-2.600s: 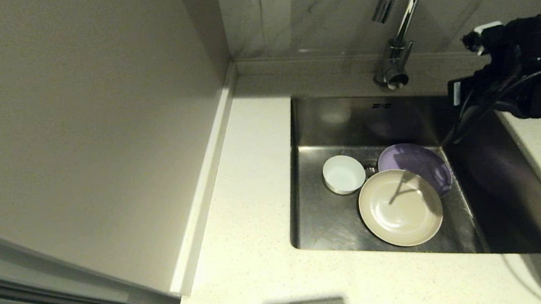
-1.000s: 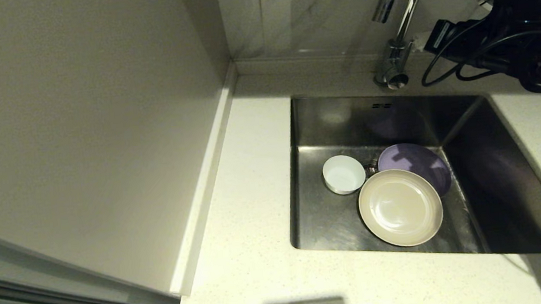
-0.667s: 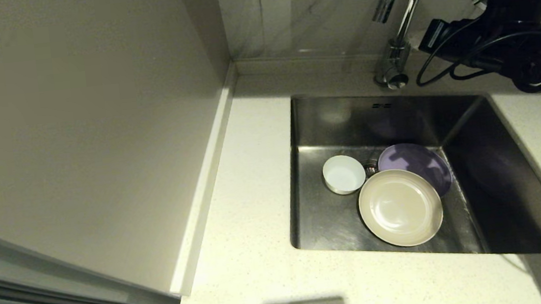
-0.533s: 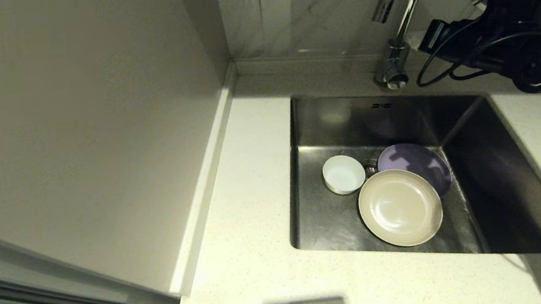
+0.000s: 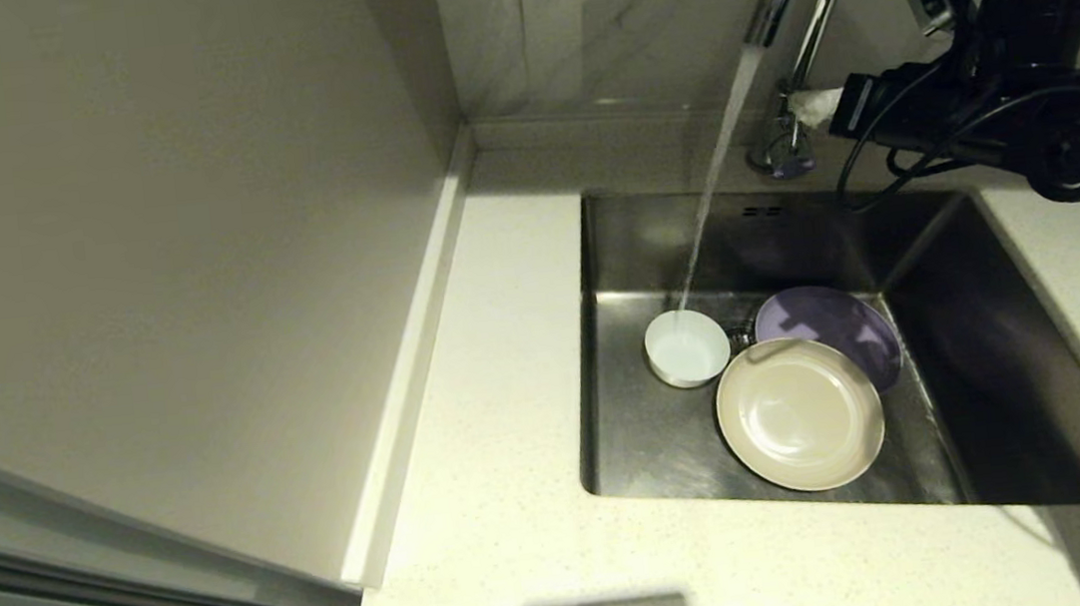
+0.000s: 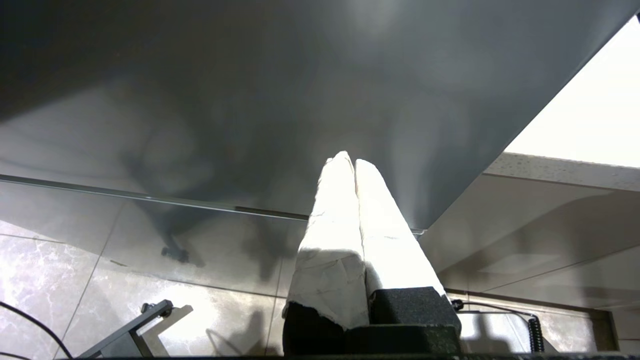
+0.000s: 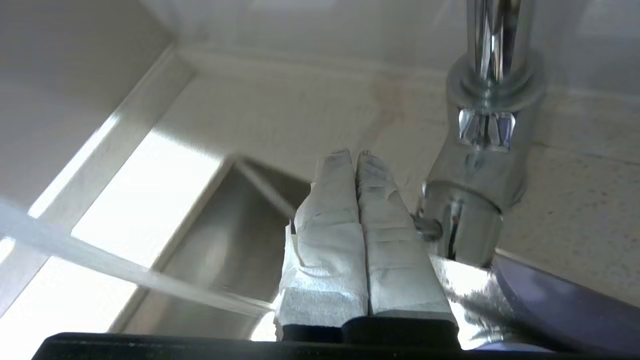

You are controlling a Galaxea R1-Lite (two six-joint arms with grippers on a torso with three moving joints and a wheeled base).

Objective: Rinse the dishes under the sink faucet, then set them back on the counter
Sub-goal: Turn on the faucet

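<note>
Water runs from the chrome faucet [image 5: 810, 4] and falls as a stream [image 5: 716, 164] into the small white bowl [image 5: 686, 348] on the floor of the steel sink [image 5: 999, 375]. The beige plate [image 5: 800, 413] lies beside the bowl and overlaps the lavender plate [image 5: 838, 320] behind it. My right gripper [image 5: 805, 104] is at the faucet's base, its white-wrapped fingers shut with nothing between them. In the right wrist view the right gripper [image 7: 354, 156] sits just beside the faucet base [image 7: 480, 200]. My left gripper [image 6: 348, 161] is shut and empty, away from the sink and outside the head view.
The speckled counter [image 5: 503, 427] wraps the sink on the left, front and right. A tall wall panel [image 5: 164, 262] rises along the counter's left edge. The raised back edge [image 5: 602, 126] runs behind the faucet. Black cables [image 5: 896, 155] hang from my right arm over the sink's back corner.
Water has started to flow from the faucet into the white bowl. My right gripper has shifted left to the faucet base. The dishes have not moved.
</note>
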